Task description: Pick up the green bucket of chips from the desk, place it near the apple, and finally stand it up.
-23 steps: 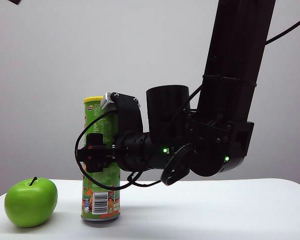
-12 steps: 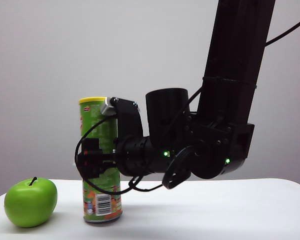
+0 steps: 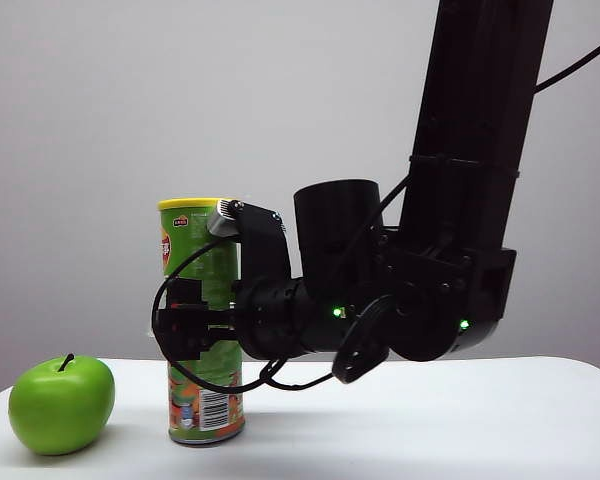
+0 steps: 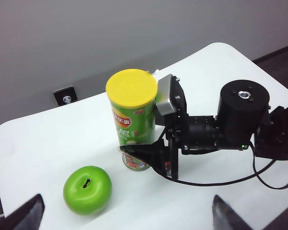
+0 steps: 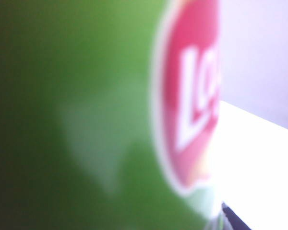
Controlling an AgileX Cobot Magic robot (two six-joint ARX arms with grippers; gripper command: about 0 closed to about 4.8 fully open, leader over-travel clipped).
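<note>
The green bucket of chips point(image 3: 198, 262) stands upright on its silver base on the white desk point(image 3: 430, 420), yellow lid up, just right of the apple point(image 3: 62, 405). My right gripper point(image 3: 188, 330) reaches in level from the right, its jaws open on either side of the can's lower half. From the left wrist view the can point(image 4: 134, 120), the apple point(image 4: 87, 189) and the right gripper point(image 4: 134, 154) all show from above. The right wrist view is filled by the blurred can point(image 5: 86, 120), with one fingertip point(image 5: 232, 219) beside it. My left gripper point(image 4: 126, 218) hangs high above, open and holding nothing.
The right arm's black body point(image 3: 410, 300) hovers over the desk's middle. The desk's rounded edge point(image 4: 9, 129) runs close behind the apple. A wall socket point(image 4: 64, 96) sits on the grey wall, and dark floor point(image 4: 278, 52) lies beyond the far corner.
The can is still standing. The right gripper's jaws spread wider round it, and the right arm shifted a little to the right.
</note>
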